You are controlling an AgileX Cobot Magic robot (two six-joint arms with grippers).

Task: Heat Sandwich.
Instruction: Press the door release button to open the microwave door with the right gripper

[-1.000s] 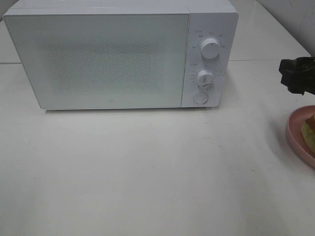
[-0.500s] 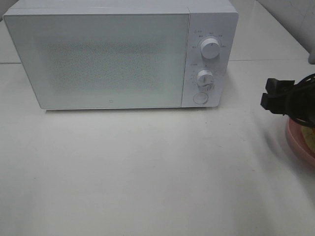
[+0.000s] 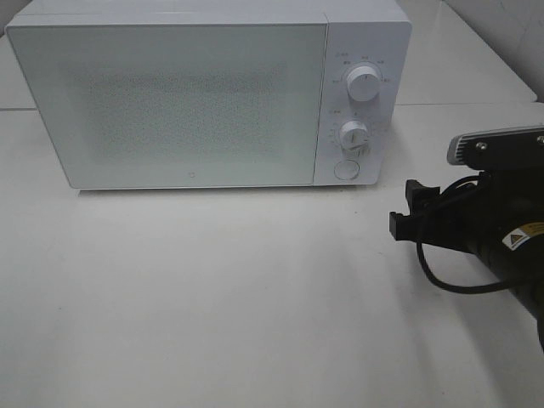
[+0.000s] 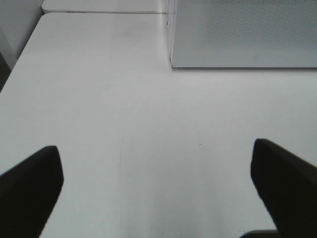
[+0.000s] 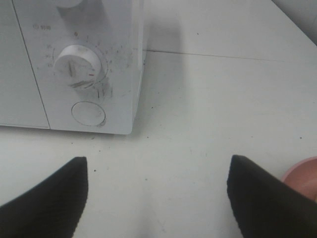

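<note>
While its two dark fingers [image 5: 44, 203] stand spread wide with nothing between them, the right gripper [image 3: 405, 209] hangs over the white worktop [image 3: 212, 297]. Just beside the finger farther from the oven, a sliver of the pink plate [image 5: 303, 174] shows. A bit of the sandwich shows on the plate, at the right edge of this gripper's view. Ahead of this gripper sits the white microwave [image 3: 187, 102], door closed, with its round button [image 5: 88, 113] nearest. The lower dial [image 5: 77, 62] is above that, and the upper dial [image 3: 364, 83] higher again. The left gripper [image 4: 156, 198], outside the high view, is likewise spread and empty over bare worktop. The microwave's front corner is ahead of it, well apart.
</note>
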